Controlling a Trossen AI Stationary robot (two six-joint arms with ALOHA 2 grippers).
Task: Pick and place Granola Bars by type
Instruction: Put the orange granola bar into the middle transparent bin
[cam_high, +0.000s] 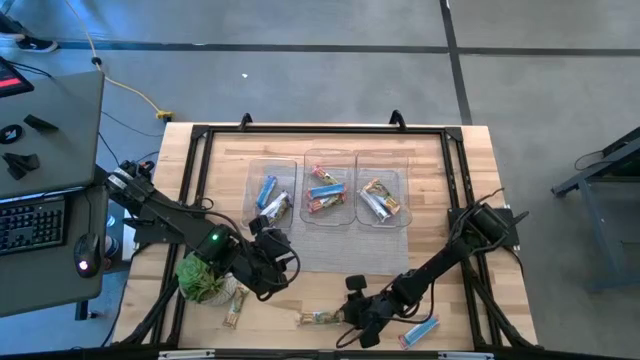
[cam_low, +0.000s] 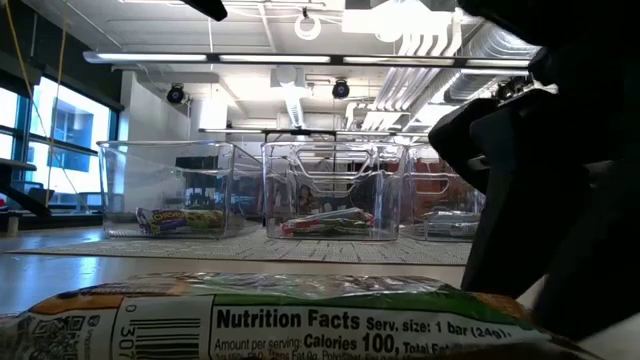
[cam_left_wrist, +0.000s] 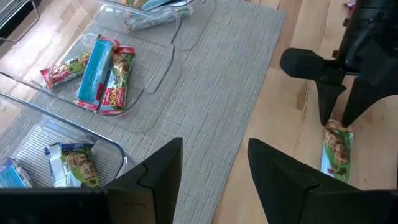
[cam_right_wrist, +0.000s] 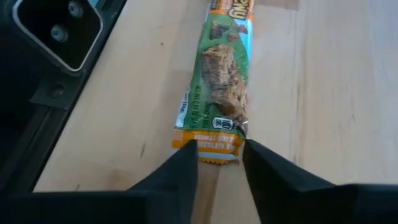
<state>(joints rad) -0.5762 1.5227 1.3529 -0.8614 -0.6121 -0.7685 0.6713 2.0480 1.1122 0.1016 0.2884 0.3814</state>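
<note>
Three clear trays (cam_high: 327, 190) sit on your grey mat (cam_left_wrist: 224, 93) mid-table, each already holding bars. Bare wood lies along the near edge. There your right gripper (cam_right_wrist: 219, 163) stands low over a green granola bar (cam_right_wrist: 222, 81), fingers either side of its end, not yet clamped. Only the high view shows the blue bar (cam_high: 421, 329) beside it. Your left gripper (cam_left_wrist: 214, 165) hangs open and empty near the potted plant (cam_high: 200, 277).

Green granola bar (cam_low: 300, 320) up close, three clear trays (cam_low: 330, 195) behind, dark arm (cam_low: 560, 200) right
</note>
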